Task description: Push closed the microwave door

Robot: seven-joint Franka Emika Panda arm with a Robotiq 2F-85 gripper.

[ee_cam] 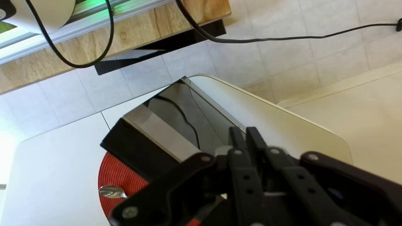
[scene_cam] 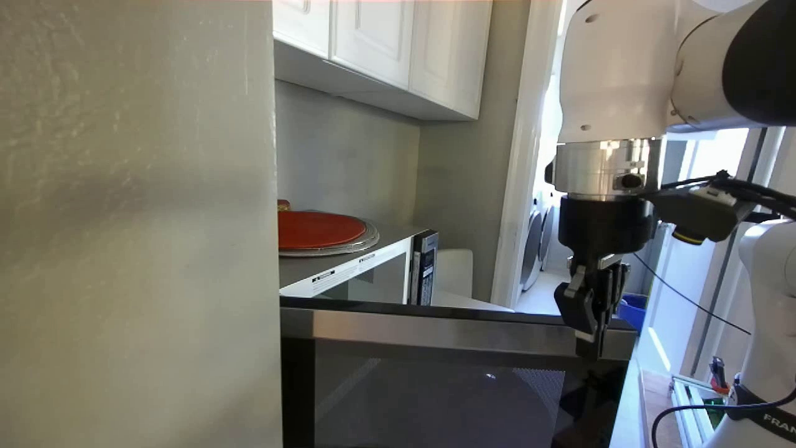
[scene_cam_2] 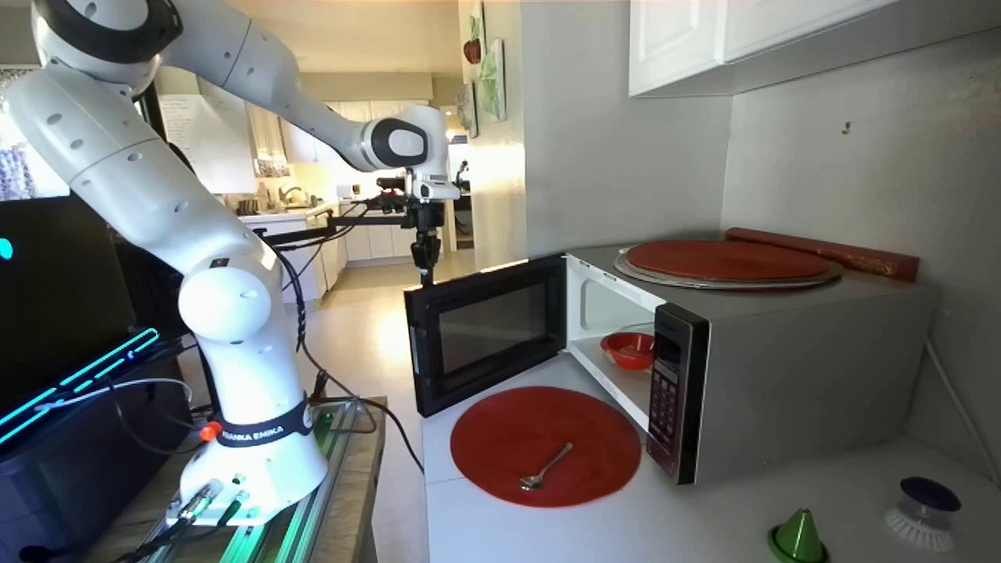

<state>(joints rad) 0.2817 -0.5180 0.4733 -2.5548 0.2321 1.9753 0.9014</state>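
My black two-finger gripper, pointing down at the end of the white jointed arm, is clenched, its slim fingers side by side with the tips all but meeting; it stands at the free end of the microwave door, a wide rectangular panel of dark, glossy glass with a silver steel rim, on the panel's outer side; whether the tips touch it I cannot tell.

The door stands swung wide from the microwave, a boxy steel-grey oven; in an exterior view the hinge lies at the far end of the oven's front, the free end reaches out to the left, and the upright black control panel stands at the near right end; a small round red bowl sits inside, just left of that panel.

In both exterior views a flat red disc lies over a wider silvery disc on the microwave's top, with white panelled cabinets higher up; a long red roll lies behind the discs; on the white counter in front of the oven, a round red ribbed placemat bears a silver metal spoon; at the near right stand a green cone and a white-bristled brush with a dark blue knob; in the wrist view a wood-topped bench runs across the far left, apart from the counter.
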